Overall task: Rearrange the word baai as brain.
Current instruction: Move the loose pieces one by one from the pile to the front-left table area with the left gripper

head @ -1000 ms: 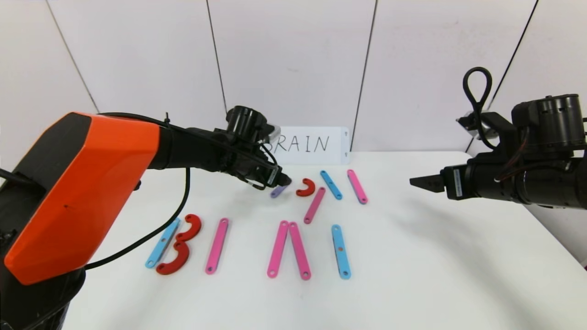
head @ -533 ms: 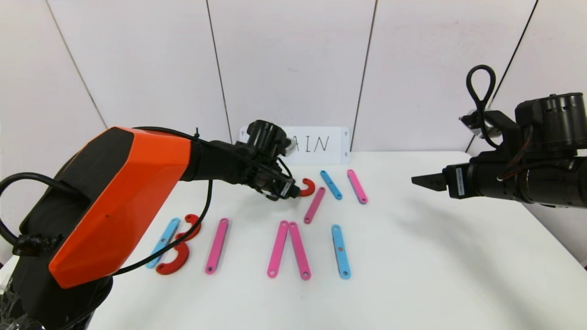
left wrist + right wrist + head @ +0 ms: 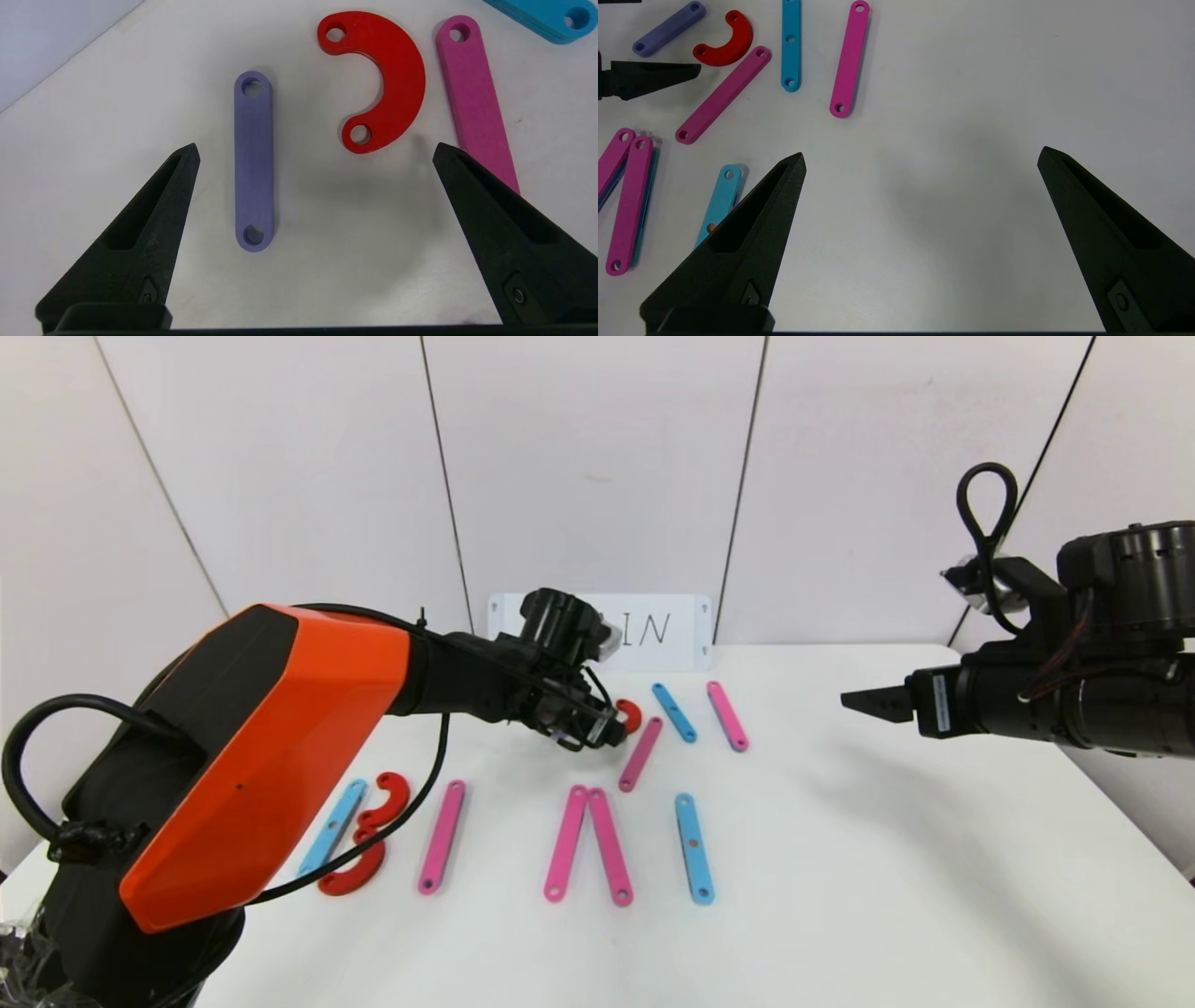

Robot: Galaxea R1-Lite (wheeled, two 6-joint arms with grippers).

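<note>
Front row: near the 6 o'clock edge of the worktop (image 3: 887, 896) the letters run from 9 towards 3 o'clock. A light-blue strip (image 3: 331, 828) with two red arcs (image 3: 373, 840) makes a B, a lone pink strip (image 3: 442, 836) follows, two pink strips (image 3: 588, 845) meet in a peak with no crossbar, and a blue strip (image 3: 694, 847) stands as an I.
Spare pieces: at 12 o'clock of that row lie a purple strip (image 3: 253, 161), a red arc (image 3: 383, 81), a slanted pink strip (image 3: 640, 753), a blue strip (image 3: 674, 712) and another pink strip (image 3: 727, 715), all apart from the row.
Progress: by my reading the task is at an early stage; B and I look usable. The lone pink strip probably needs the spare arc and the slanted strip to become an R, the peak needs the purple crossbar, and the N is not built.
Left pincer (image 3: 315, 154): low over the worktop at about 12 o'clock of the peaked pair, its prongs spread wide with the purple strip and red arc between and just beyond the tips, pinching nothing.
Right pincer (image 3: 920, 158): held above bare worktop at 3 o'clock, spread wide, holding nothing, idle.
Model card (image 3: 667, 630): a white card against the wall at 12 o'clock, partly hidden by the left arm, "IN" showing.
Containers: none in view; every piece lies flat on the worktop.
</note>
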